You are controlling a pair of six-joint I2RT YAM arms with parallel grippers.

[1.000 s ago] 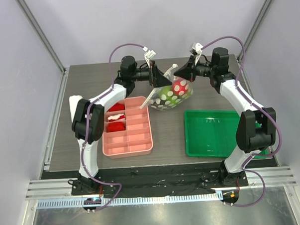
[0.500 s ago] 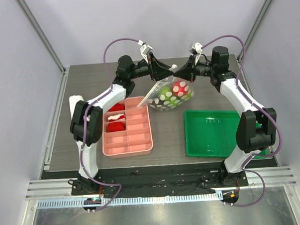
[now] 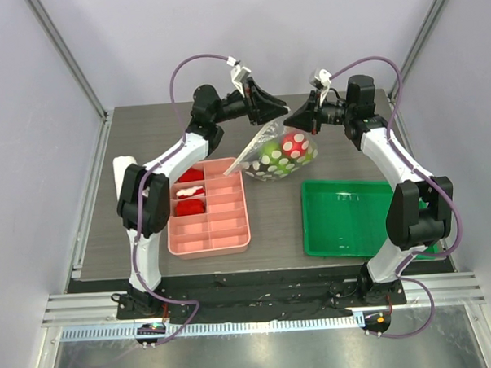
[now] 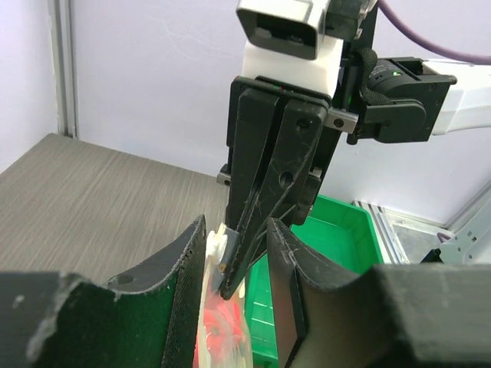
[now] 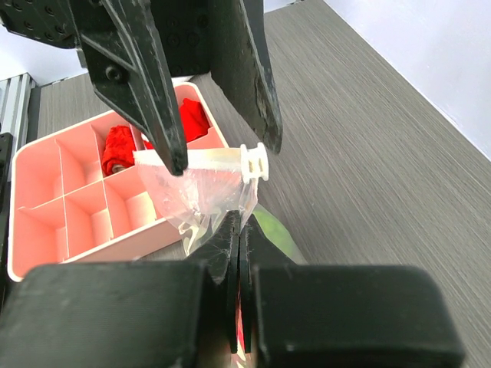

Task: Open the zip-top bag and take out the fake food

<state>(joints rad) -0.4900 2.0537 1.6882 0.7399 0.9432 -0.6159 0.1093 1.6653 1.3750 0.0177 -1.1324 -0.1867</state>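
Observation:
The zip-top bag (image 3: 279, 162), clear with white dots, hangs above the table between my two grippers. A red apple (image 3: 293, 141) and a green fruit (image 3: 270, 158) show inside it; I cannot make out the pear. My right gripper (image 3: 290, 122) is shut on the bag's top edge (image 5: 201, 192), just below the white zip slider (image 5: 255, 159). My left gripper (image 3: 277, 112) is open, and its fingers (image 5: 149, 84) straddle the zip strip. In the left wrist view the slider (image 4: 217, 244) rests against my left pad (image 4: 184, 291), with the right gripper's tips (image 4: 228, 285) between my jaws.
A green tray (image 3: 309, 222) sits at the right front, also in the left wrist view (image 4: 341, 230). A pink divided tray (image 3: 246, 208) with red pieces (image 3: 189, 207) lies to the left, under the bag's left end (image 5: 46, 230).
My left gripper has risen, staying over the bag's zip strip. The right gripper and bag have barely moved.

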